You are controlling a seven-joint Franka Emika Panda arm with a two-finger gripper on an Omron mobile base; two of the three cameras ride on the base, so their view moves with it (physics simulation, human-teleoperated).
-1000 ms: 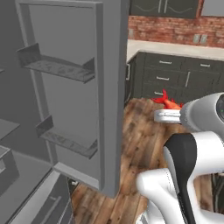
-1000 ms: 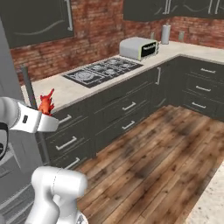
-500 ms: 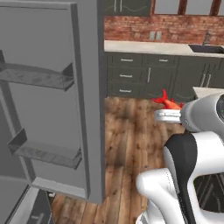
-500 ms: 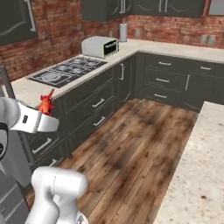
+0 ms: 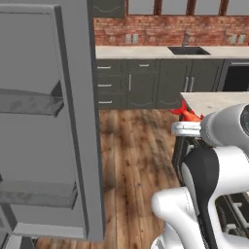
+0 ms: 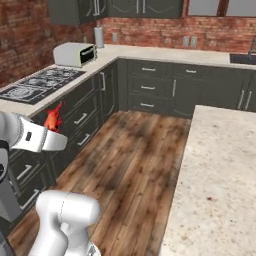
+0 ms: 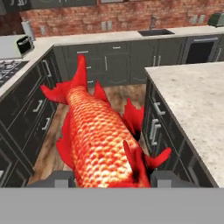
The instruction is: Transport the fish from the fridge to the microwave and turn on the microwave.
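Tool (image 7: 112, 177) grips the fish (image 7: 103, 140) between its fingers; carry it level and steady, clear of the desk (image 7: 192, 96) edge.

1. The open fridge door (image 5: 73, 121) stands as a tall wall on the left, its bins jutting inward
2. Wood floor (image 6: 135, 155) between the cabinet run and the island counter (image 6: 220, 170) forms an open lane toward the back wall
3. The island counter's near edge lies just right of the held fish (image 7: 100, 135), closing off that side
4. Along the left bench, the stovetop (image 6: 35, 85) and a microwave sit on the surface; air above them is free
5. The sink (image 5: 188, 50) sits in the far counter
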